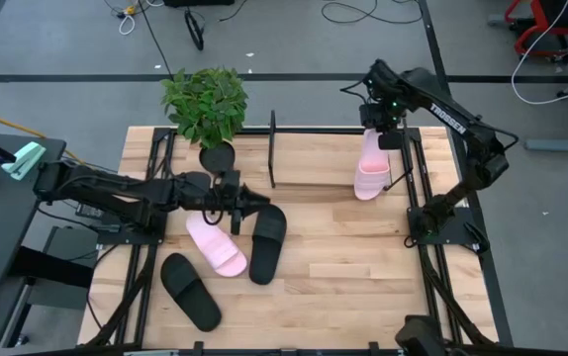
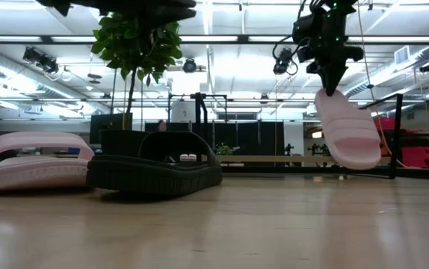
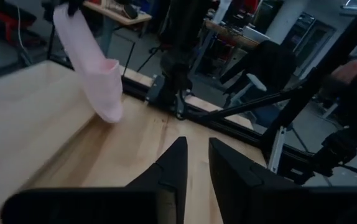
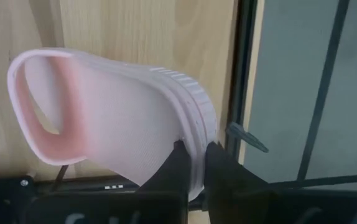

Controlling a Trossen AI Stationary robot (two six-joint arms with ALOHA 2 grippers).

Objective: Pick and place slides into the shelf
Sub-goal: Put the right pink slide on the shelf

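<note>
From above, the right gripper [image 1: 376, 133] hangs over the far right of the pale wooden table [image 1: 343, 267], its jaws pinched on the heel rim of a light pink open-toe slide sandal [image 1: 370, 166]; its wrist view shows that rim squeezed between the two dark fingers [image 4: 180, 163]. The table-level view shows this sandal dangling clear of the table, toe down. The thin black metal shelf frame [image 1: 272, 148] stands left of it. Left of that frame, the left gripper [image 1: 254, 201] hovers with narrow, empty jaws above a second pink sandal [image 1: 216, 245], between two black slide sandals [image 1: 268, 242] [image 1: 190, 290], near a leafy green potted plant [image 1: 205, 104].
</note>
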